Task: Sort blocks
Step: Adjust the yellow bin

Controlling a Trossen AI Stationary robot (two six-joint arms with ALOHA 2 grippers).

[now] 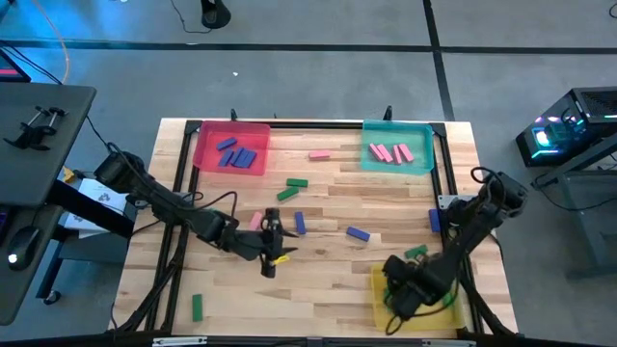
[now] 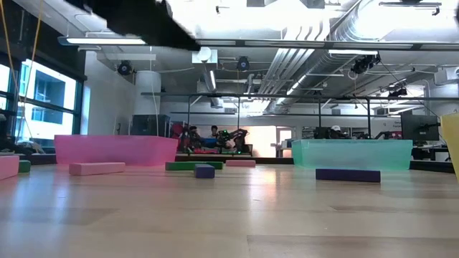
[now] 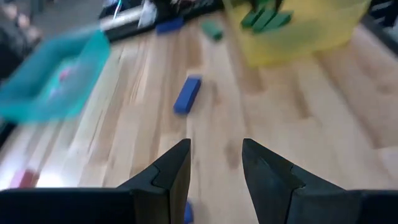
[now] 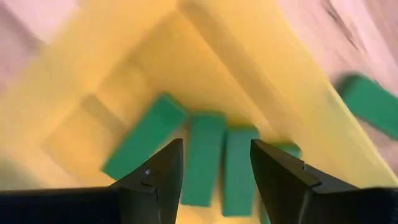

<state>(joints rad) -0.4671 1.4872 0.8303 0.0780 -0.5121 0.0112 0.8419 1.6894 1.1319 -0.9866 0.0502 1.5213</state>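
Small bars lie scattered on the wooden table: a blue one [image 1: 358, 232], another blue one [image 1: 300, 223], two green ones [image 1: 297, 181], a pink one [image 1: 319, 154] and a green one [image 1: 197, 306] near the near edge. My left gripper [image 1: 272, 258] hovers open at mid-table, and a blue bar [image 3: 187, 94] lies flat ahead of it [image 3: 216, 149]. My right gripper [image 1: 400, 294] is open over the yellow tray [image 1: 378, 289]. Below its fingers [image 4: 216, 149], several green bars [image 4: 205, 158] lie flat on the tray floor.
The pink tray [image 1: 204, 135] at the far left holds blue bars; the teal tray [image 1: 371, 145] at the far right holds pink bars. A green bar [image 1: 415, 252] lies just outside the yellow tray, and a blue one [image 1: 434, 220] near the right frame rail. Bare wood lies between.
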